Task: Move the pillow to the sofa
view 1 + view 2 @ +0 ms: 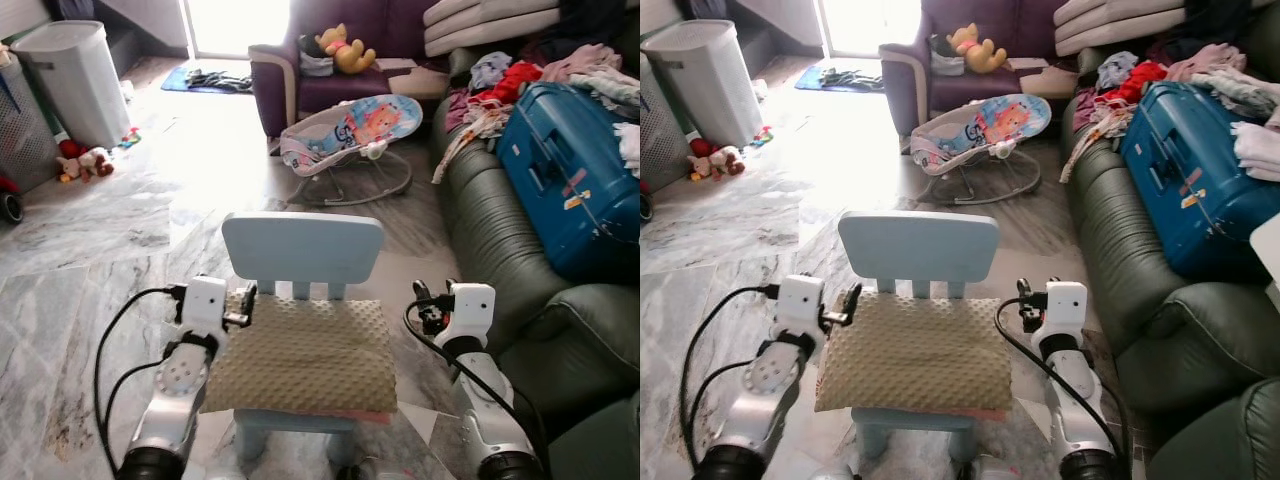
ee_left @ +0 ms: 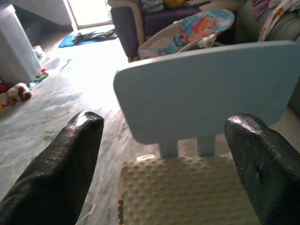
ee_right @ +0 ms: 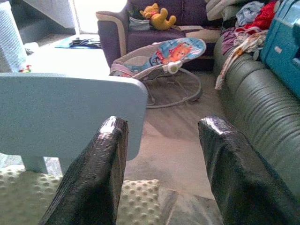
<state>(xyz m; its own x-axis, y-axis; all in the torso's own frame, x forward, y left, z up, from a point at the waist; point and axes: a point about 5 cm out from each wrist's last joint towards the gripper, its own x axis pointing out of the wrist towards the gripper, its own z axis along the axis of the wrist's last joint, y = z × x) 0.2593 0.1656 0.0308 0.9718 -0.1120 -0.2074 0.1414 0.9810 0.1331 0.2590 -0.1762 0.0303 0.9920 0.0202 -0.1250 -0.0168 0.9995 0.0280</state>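
**Pillow on the chair, grippers at either side**

While the green sofa (image 1: 520,250) runs along the robot's right, the beige dotted pillow (image 1: 305,355) lies flat on the seat of the small blue chair (image 1: 303,247). The left gripper (image 2: 164,154) sits at its left edge, fingers spread; the right gripper (image 3: 161,159) sits just off its right edge, fingers likewise apart.

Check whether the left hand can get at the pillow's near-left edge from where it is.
Probably yes. The left hand is open, right beside the left edge of the pillow on the small blue chair, and nothing lies between them. The right hand flanks the other side, also open.
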